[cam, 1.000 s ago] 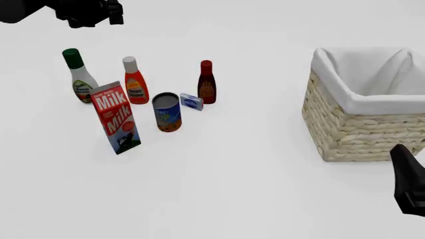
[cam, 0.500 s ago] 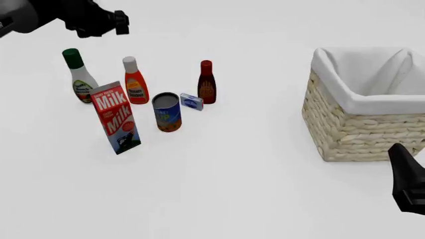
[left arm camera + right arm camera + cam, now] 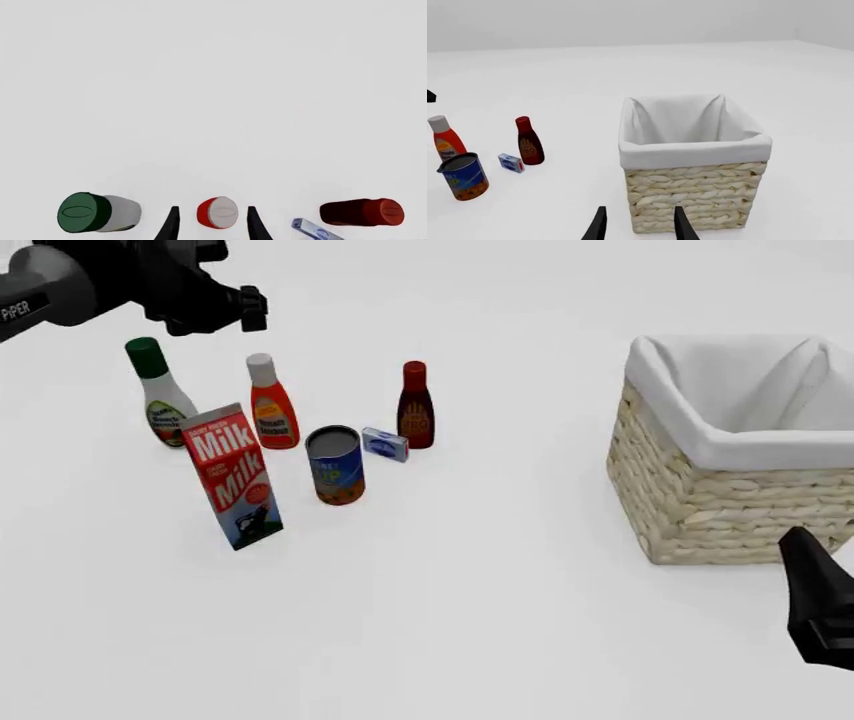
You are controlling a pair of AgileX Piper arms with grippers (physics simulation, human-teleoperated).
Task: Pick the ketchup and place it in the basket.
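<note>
The ketchup (image 3: 271,406), a red-orange bottle with a white cap, stands upright among the groceries at the left. My left gripper (image 3: 248,307) is open and hangs above and just behind it. In the left wrist view the ketchup's cap (image 3: 217,212) shows from above between my left gripper's (image 3: 212,209) spread fingers, well below them. The wicker basket (image 3: 727,495) with white lining stands at the right. My right gripper (image 3: 817,602) is open and empty, on the near side of the basket (image 3: 694,200). The ketchup also shows in the right wrist view (image 3: 444,142).
Around the ketchup stand a white bottle with green cap (image 3: 160,395), a milk carton (image 3: 234,476), a blue can (image 3: 335,465), a small blue box (image 3: 386,445) and a dark-red bottle (image 3: 415,408).
My left arm has moved right and down in the front view, towards the bottles, and now hangs over the ketchup. The right gripper has barely moved.
</note>
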